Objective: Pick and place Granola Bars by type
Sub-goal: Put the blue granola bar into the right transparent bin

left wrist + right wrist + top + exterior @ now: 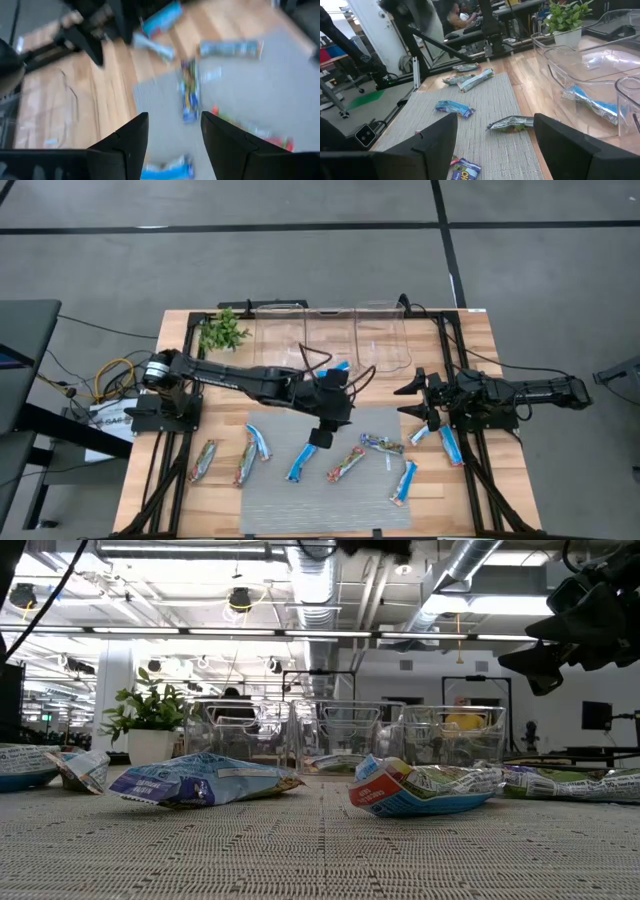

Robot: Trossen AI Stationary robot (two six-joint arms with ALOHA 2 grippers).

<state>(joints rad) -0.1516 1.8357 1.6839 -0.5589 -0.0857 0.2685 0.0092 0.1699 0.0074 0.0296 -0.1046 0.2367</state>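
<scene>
Here the left gripper (318, 438) hangs over the grey mat (300, 500), its fingers (125, 142) spread apart and holding nothing. Just under and between the fingertips a blue-and-white bar (298, 464) lies on the mat; the left wrist view cuts it off at the edge, so only one end shows (167, 169). Ahead of the fingers, a multicoloured bar (189, 91) lies lengthwise, but it is too blurred to tell which type. To one side a red-green bar (345, 464) lies near, partly covered by a finger in the wrist view.

The right gripper (412, 398) waits at the right edge of the table (180, 325), fingers (432, 137) open and empty. Two more bars (450, 444) lie on the wood just beside it.

Beyond the mat stand three clear bins (330, 330). One blue bar (592, 105) already lies in the middle bin; its wrapper is seen through the plastic wall. Other bars (225, 455) lie scattered at the left part of the table. In the low view, the left gripper is mostly out of the frame.
</scene>
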